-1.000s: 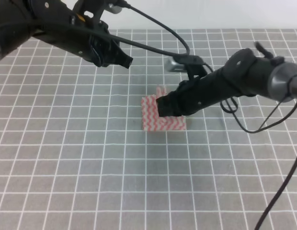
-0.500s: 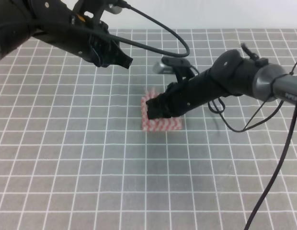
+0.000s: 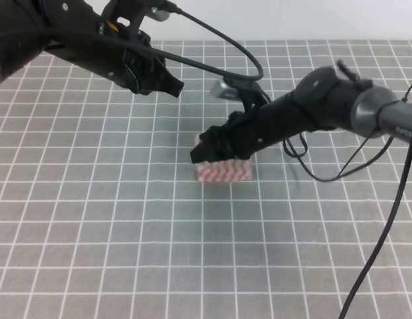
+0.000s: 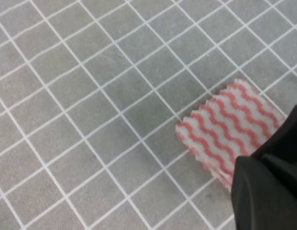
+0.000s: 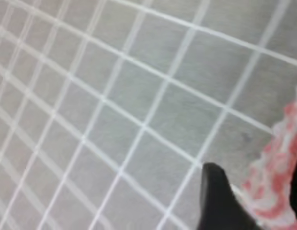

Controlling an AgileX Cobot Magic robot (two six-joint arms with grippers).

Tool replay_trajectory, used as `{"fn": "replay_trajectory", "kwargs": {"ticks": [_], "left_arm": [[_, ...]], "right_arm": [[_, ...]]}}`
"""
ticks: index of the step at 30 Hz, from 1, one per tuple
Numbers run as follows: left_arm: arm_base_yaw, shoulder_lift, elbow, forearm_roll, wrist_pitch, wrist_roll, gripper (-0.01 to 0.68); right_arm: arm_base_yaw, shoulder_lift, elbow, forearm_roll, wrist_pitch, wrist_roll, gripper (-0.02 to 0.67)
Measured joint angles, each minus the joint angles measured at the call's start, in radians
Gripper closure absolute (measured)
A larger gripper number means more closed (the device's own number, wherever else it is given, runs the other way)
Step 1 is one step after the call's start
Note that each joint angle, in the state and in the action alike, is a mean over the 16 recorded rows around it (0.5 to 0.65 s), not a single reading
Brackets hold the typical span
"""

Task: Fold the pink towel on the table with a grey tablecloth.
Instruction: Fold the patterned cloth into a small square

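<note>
The pink towel [image 3: 226, 173] lies near the middle of the table with a grey tablecloth [image 3: 93, 232], showing as a narrow zigzag-striped strip. My right gripper [image 3: 198, 154] reaches across it to its left edge and hides the upper part. In the right wrist view, bunched pink cloth [image 5: 275, 191] sits between the fingers [image 5: 216, 201], but the gripper is open. The left wrist view shows the towel [image 4: 225, 127] doubled over, with layered edges, under the right arm's black body [image 4: 268, 191]. My left gripper [image 3: 171, 85] hovers up and to the left, fingers together and holding nothing.
White grid lines cover the grey cloth [image 4: 67, 120] all around the towel. Black cables [image 3: 239, 53] loop from the left arm to the right arm, and another [image 3: 385, 246] hangs along the right side. The table's far edge meets a white wall.
My right gripper has moved left across the towel to its left edge, carrying cloth over. The visible towel has shrunk from a square to a narrow strip. The left arm has not moved.
</note>
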Motion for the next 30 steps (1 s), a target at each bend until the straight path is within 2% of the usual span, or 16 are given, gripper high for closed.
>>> {"fn": "replay_trajectory", "kwargs": {"ticks": [4,11,15,22,30], "left_arm": [[0.000,-0.001,0.000,0.000,0.006,0.000,0.675],[0.000,-0.001,0.000,-0.001,0.008,0.000,0.675],[0.000,-0.003,0.000,-0.003,0.003,0.000,0.675],[0.000,0.000,0.000,-0.008,0.004,-0.002,0.675],[-0.003,0.023,0.001,-0.051,0.021,0.014,0.675]], "right_arm": [[-0.015,0.002,-0.013,0.004,0.039,-0.018,0.461],[-0.026,0.025,-0.025,-0.015,0.078,-0.031,0.600],[-0.019,0.042,-0.022,-0.025,0.067,-0.029,0.655],[-0.014,0.045,-0.032,-0.028,0.062,-0.029,0.665],[-0.056,0.009,-0.052,-0.099,0.063,0.006,0.665]]}}
